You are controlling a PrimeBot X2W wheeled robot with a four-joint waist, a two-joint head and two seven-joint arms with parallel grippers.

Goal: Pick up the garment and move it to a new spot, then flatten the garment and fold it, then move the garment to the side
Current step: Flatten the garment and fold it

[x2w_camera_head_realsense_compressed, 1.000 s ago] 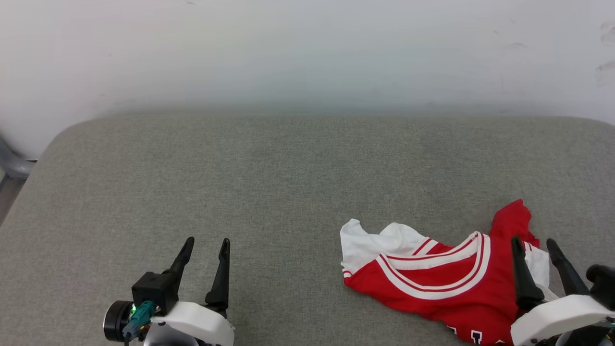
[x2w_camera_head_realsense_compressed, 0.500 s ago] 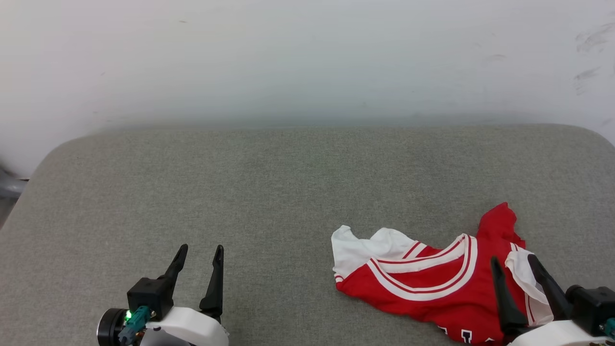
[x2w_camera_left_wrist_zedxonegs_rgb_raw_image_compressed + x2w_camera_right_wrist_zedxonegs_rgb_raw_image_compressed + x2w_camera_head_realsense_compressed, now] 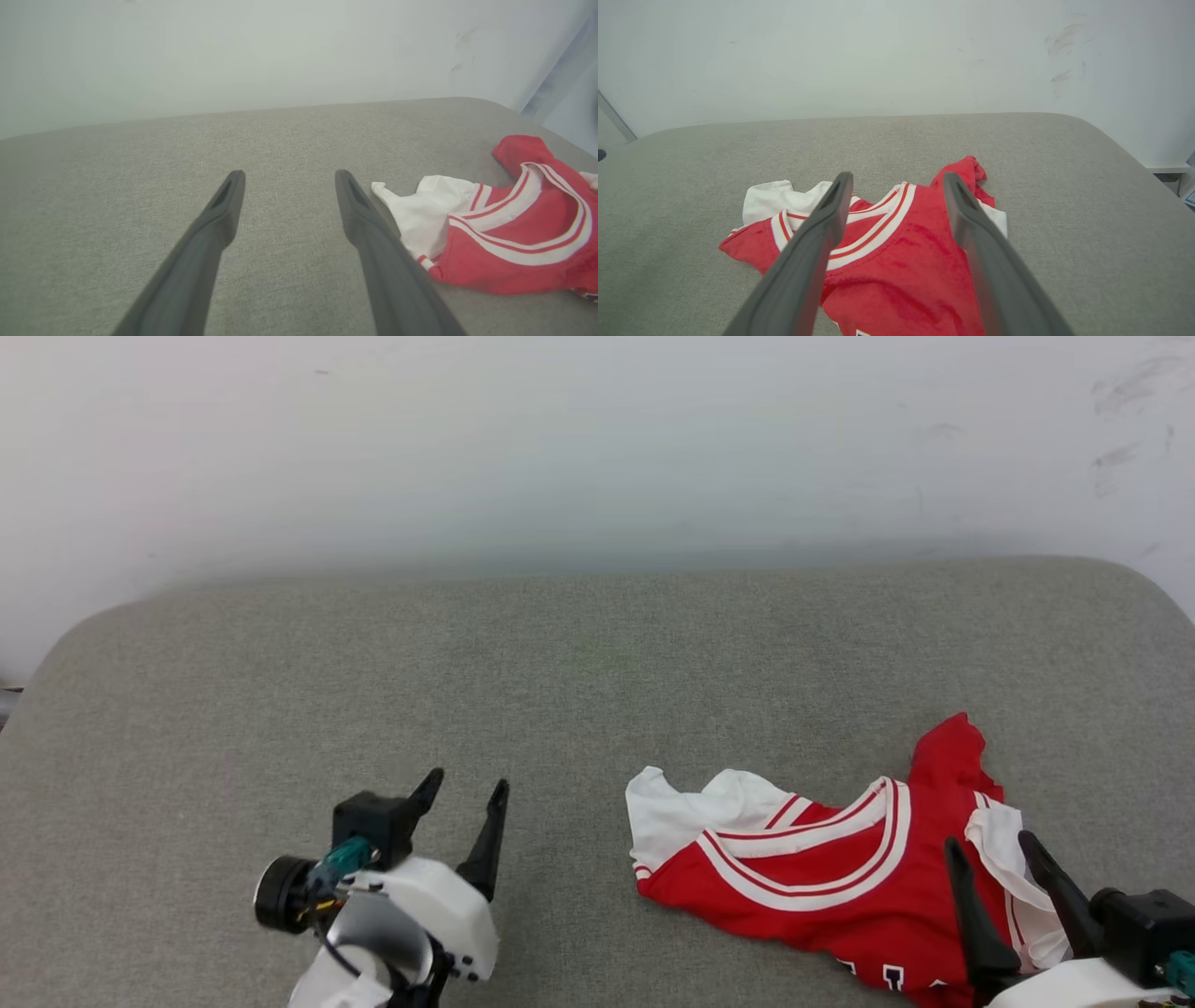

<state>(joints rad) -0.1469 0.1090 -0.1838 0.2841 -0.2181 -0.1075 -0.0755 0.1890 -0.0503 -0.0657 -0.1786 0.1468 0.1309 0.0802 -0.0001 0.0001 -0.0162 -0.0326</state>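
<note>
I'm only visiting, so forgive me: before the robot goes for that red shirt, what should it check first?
1. Fingers of the left gripper spread apart: ok.
2. Fingers of the right gripper spread apart: ok.
3. Reach to the garment: probably ok, the right gripper's fingers hang over its red body.
4. Fingers touching the cloth: cannot tell.
5. Cloth lying flat: not ok, it is crumpled with a sleeve bunched.
6. Room on the gray cushion for a new spot: ok, bare fabric to the robot's left of the shirt.

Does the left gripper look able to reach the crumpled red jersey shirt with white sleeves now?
Probably yes: the left gripper stands open, and only bare grey fabric surface lies between it and the white sleeve of the red jersey shirt.
</note>
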